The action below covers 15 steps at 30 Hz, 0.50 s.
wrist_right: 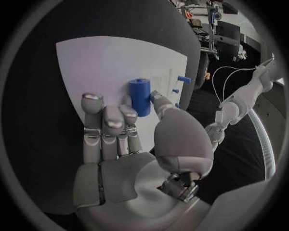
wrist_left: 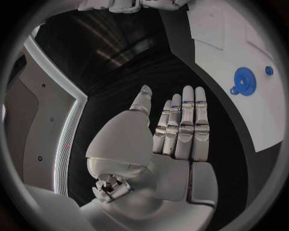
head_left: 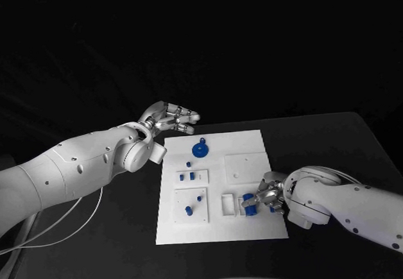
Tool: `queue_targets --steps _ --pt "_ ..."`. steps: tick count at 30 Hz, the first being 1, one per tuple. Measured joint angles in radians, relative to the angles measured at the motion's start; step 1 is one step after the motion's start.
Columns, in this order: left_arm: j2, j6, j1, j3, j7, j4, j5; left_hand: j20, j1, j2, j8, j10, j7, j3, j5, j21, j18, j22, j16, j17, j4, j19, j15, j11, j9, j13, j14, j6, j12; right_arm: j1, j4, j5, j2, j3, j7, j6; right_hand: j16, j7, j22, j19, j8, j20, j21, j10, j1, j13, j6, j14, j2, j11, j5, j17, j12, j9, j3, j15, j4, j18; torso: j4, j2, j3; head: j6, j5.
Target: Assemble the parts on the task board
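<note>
The white task board (head_left: 219, 186) lies mid-table. At its near right side my right hand (head_left: 268, 196) pinches a blue cylinder (head_left: 250, 203) lying on its side between thumb and fingertips; the right wrist view has the cylinder (wrist_right: 139, 96) against the thumb, over the board (wrist_right: 102, 62). My left hand (head_left: 170, 119) hovers open by the board's far left corner, fingers straight and holding nothing, as the left wrist view of that hand (wrist_left: 175, 130) confirms. A blue round disc (head_left: 199, 150) lies on the far part of the board, and the disc (wrist_left: 244, 81) is off to the side of the left hand.
Small blue pegs (head_left: 183, 177) (head_left: 200, 197) (head_left: 188, 210) stand in raised white blocks on the board's left half. A plain white block (head_left: 243, 167) sits mid-right. A white cable (head_left: 68, 226) loops over the table under my left arm.
</note>
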State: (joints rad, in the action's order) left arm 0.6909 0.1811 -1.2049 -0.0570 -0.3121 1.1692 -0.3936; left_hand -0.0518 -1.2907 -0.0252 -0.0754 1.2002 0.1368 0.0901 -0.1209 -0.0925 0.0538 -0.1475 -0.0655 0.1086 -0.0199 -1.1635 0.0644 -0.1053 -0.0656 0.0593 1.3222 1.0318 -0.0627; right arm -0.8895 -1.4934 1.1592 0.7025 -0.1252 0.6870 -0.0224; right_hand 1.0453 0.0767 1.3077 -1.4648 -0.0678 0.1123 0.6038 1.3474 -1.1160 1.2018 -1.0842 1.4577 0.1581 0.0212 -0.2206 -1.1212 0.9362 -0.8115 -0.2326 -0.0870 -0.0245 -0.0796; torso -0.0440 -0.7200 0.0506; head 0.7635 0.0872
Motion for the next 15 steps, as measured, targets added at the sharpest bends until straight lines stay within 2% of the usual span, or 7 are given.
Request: queue_targets --steps 2,5,9,15 --pt "0.0 -0.001 0.0 0.0 0.001 0.0 0.0 0.0 0.0 0.0 0.0 -0.003 0.0 -0.003 0.0 0.0 0.0 0.003 0.0 0.0 0.003 0.0 0.0 0.003 0.0 0.0 0.0 0.0 0.0 -0.002 0.002 0.001 -0.003 0.004 -0.001 -0.002 0.0 0.0 0.0 0.0 -0.002 0.0 0.0 0.002 -0.007 -0.001 0.0 0.001 -0.001 -0.002 -0.041 -0.001 0.0 0.0 0.005 0.002 0.042 0.005 0.0 0.0 -0.0004 0.001 0.0" --pt "0.0 -0.002 0.0 0.0 0.001 0.0 0.0 0.0 0.0 0.0 0.0 -0.003 0.0 -0.003 0.0 0.0 0.0 0.003 0.0 0.0 0.003 0.0 0.0 0.003 0.0 0.0 0.0 0.0 0.0 -0.004 0.003 0.004 -0.005 0.007 -0.002 -0.004 0.0 0.001 0.0 0.0 -0.002 0.0 0.004 0.001 -0.025 -0.001 -0.001 0.002 0.003 -0.002 -0.074 -0.005 0.0 -0.001 0.028 0.002 0.071 0.011 -0.0003 0.0 -0.0004 0.003 0.001" --pt "0.0 -0.003 0.0 0.0 0.003 0.0 -0.001 0.0 0.0 0.0 0.0 -0.007 0.003 -0.003 0.0 0.0 0.0 0.005 0.0 0.0 0.003 0.0 0.0 0.0 0.0 0.0 0.0 -0.003 0.0 -0.005 0.003 0.009 -0.006 0.01 -0.004 -0.007 0.0 0.001 0.0 0.0 -0.002 0.0 0.008 -0.006 -0.035 -0.002 -0.001 0.001 0.005 -0.001 -0.078 -0.011 0.0 -0.012 0.05 0.004 0.093 0.012 -0.0012 0.0 -0.0005 0.003 0.002" --pt "-0.001 -0.005 0.0 0.0 0.006 0.0 -0.001 0.0 0.0 0.0 0.0 -0.007 0.004 -0.003 0.0 0.0 0.0 0.005 0.0 0.0 0.003 0.0 0.0 0.0 0.0 0.0 0.0 -0.003 0.0 -0.005 0.002 0.018 -0.007 0.012 -0.007 -0.012 0.0 0.002 0.0 0.0 -0.002 0.0 0.013 -0.009 -0.044 -0.003 -0.002 0.002 0.004 -0.005 -0.078 -0.014 0.0 -0.023 0.054 0.005 0.097 0.01 -0.0012 0.0 0.0002 0.002 0.003"
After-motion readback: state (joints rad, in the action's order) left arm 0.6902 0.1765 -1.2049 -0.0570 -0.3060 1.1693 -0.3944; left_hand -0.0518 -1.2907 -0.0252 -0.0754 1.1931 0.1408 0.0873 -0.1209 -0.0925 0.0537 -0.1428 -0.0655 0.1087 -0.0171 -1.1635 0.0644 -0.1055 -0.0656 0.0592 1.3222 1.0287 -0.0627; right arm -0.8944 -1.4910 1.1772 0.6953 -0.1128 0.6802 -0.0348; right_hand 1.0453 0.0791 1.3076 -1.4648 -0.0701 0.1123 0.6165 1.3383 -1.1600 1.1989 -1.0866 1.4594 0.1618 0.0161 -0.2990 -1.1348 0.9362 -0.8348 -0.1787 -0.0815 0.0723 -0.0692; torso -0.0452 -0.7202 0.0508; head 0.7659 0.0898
